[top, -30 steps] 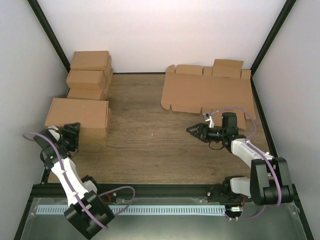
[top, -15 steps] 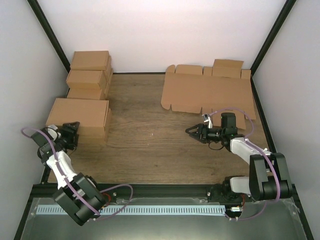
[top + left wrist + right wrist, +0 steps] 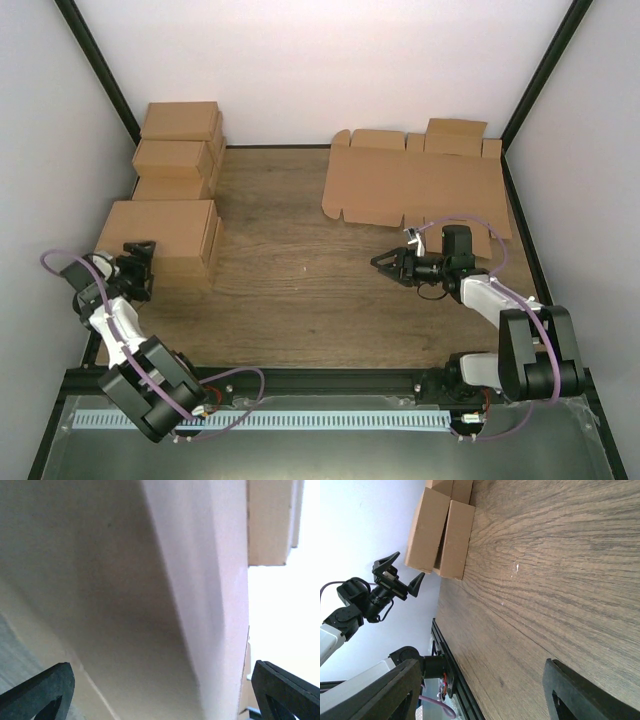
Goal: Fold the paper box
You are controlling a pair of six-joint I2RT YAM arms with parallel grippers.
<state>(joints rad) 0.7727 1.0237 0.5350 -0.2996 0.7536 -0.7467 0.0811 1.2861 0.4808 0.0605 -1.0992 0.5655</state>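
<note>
Item: plain brown closed corrugated-cardboard paper box [image 3: 160, 228], topmost of the near-left stack [image 3: 190, 262] on the dark wood-grain table [image 3: 300, 300]. Position: just ahead of the left gripper [image 3: 140, 268], on the side away from the arm bases, long axis running across the table, its broad face filling the left wrist view. Hand state: left gripper jaws spread, grasping nothing; contact with the box cannot be told. Other hand: right gripper [image 3: 388, 258], likewise spread and empty, well apart, beside the flat brown die-cut cardboard sheets [image 3: 415, 185]. Nearer arm, by judgement: left. Markings: no brand, label or writing legible.
</note>
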